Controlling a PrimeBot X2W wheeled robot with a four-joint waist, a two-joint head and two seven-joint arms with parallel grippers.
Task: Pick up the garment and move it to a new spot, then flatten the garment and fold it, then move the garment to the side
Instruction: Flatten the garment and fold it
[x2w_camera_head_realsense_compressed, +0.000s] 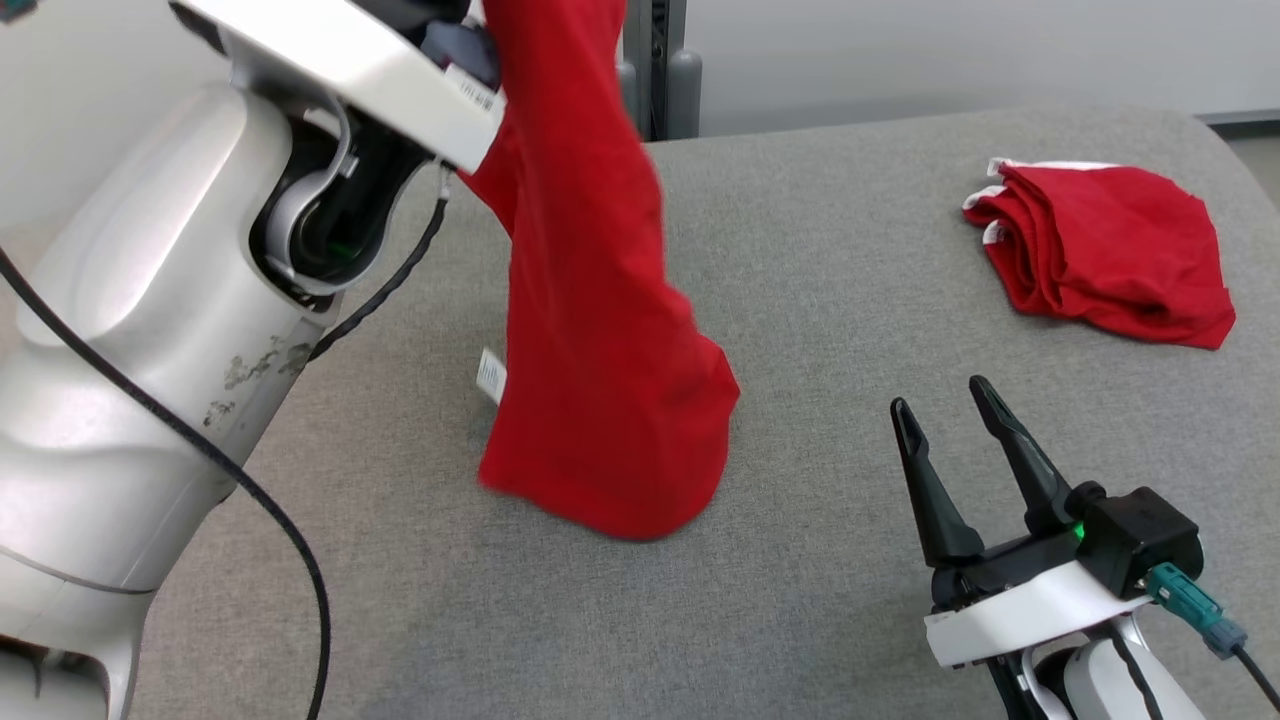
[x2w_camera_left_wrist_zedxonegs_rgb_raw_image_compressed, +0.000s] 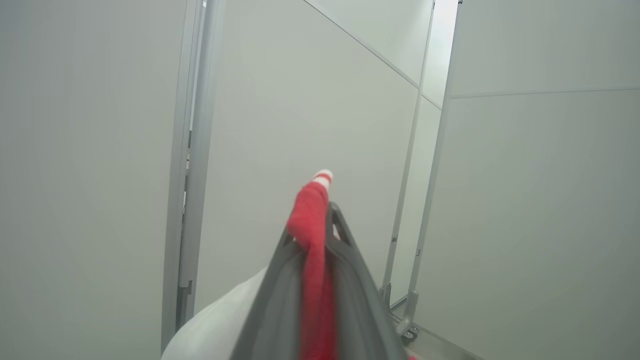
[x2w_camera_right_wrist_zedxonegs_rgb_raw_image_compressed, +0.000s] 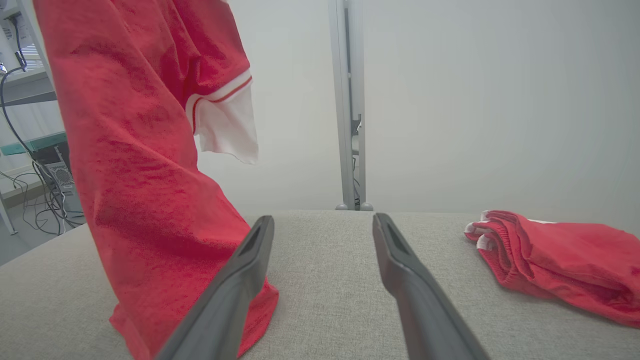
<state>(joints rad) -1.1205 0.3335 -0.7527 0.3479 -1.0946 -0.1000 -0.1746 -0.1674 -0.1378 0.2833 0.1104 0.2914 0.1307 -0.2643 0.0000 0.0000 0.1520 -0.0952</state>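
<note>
Jaws of the left gripper (x2w_camera_left_wrist_zedxonegs_rgb_raw_image_compressed: 320, 212) are pinched together on a bunched edge of the red garment (x2w_camera_head_realsense_compressed: 600, 380). It hangs from them in a long drape, its lower end touching the grey table (x2w_camera_head_realsense_compressed: 820, 260). The right gripper (x2w_camera_head_realsense_compressed: 942, 397) sits low over the table, jaws spread wide with nothing between them, near the hanging cloth. A folded red garment (x2w_camera_head_realsense_compressed: 1100, 250) lies well apart at the far right. The pale left forearm (x2w_camera_head_realsense_compressed: 150, 300) and its black cable (x2w_camera_head_realsense_compressed: 260, 500) hide the table's left side.

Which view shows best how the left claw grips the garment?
Left wrist view: the left claw is shut on the garment. Head view shows it hanging to the table; right wrist view, its sleeve.
</note>
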